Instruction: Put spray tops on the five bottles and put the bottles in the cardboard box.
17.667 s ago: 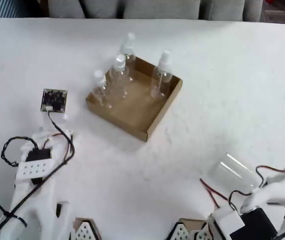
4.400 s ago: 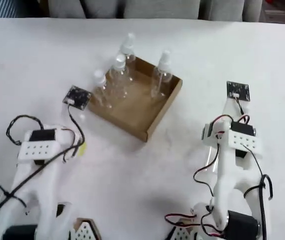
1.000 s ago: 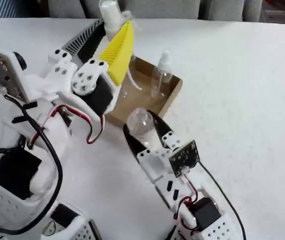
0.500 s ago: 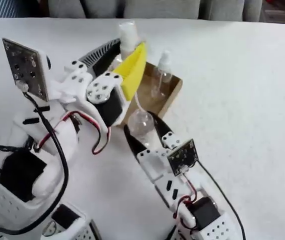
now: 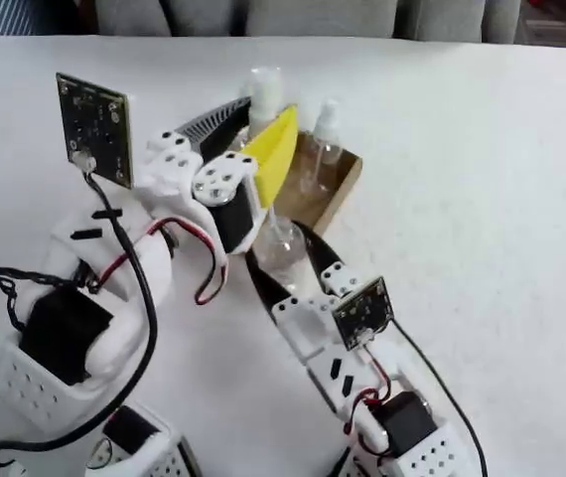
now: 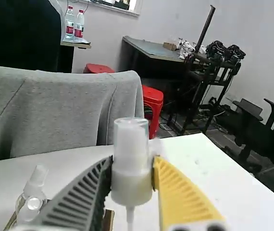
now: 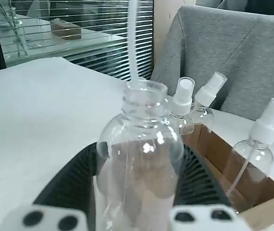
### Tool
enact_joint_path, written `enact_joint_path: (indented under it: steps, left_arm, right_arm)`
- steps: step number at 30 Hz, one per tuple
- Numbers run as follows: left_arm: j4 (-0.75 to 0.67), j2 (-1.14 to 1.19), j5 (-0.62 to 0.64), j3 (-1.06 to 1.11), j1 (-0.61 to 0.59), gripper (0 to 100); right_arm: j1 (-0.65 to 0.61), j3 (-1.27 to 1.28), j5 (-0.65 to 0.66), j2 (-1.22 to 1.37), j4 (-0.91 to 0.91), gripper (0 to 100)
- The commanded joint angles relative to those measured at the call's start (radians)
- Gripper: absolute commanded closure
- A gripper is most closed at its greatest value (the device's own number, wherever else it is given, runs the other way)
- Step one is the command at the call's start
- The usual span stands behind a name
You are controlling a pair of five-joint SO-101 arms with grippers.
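Spray top [image 6: 130,144] is held just above the right gripper [image 7: 139,156].
It is clamped by the left gripper [image 6: 130,167]; an open bottle [image 7: 139,139] is clasped below.

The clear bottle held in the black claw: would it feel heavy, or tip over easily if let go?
Probably light: the clear bottle looks empty and see-through. Its walls seem thin plastic, so a hard squeeze from the right gripper might dent it. Round and taller than wide, it would likely tip if nudged, then roll.
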Motion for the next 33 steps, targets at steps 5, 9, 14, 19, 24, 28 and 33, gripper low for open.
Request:
enact_joint_path:
  steps: [5, 9, 14, 19, 24, 28, 33]
  left_arm:
    - [-0.017, 0.004, 0.015, 0.028, -0.01, 98]
    - [-0.017, 0.004, 0.017, 0.124, -0.01, 98]
    - [-0.023, 0.002, 0.017, 0.213, -0.01, 98]
    - [0.011, -0.053, 0.017, 0.267, 0.044, 98]
    - [0.006, -0.209, 0.011, 0.41, 0.14, 98]
    - [-0.084, -0.28, 0.011, 0.532, 0.113, 98]
    - [-0.11, -0.348, 0.011, 0.606, 0.091, 98]
  right_arm:
    - [0.007, -0.012, -0.002, -0.008, -0.021, 98.2]
    - [0.007, -0.012, -0.002, -0.008, -0.019, 98.2]
    - [0.007, -0.012, -0.002, -0.008, -0.018, 98.2]
    - [0.007, -0.012, -0.002, -0.008, -0.016, 98.2]
    - [0.007, -0.011, -0.002, -0.008, -0.016, 98.2]
    - [0.007, -0.011, -0.002, -0.008, -0.016, 98.2]
    - [0.008, -0.011, -0.002, -0.01, -0.016, 98.2]
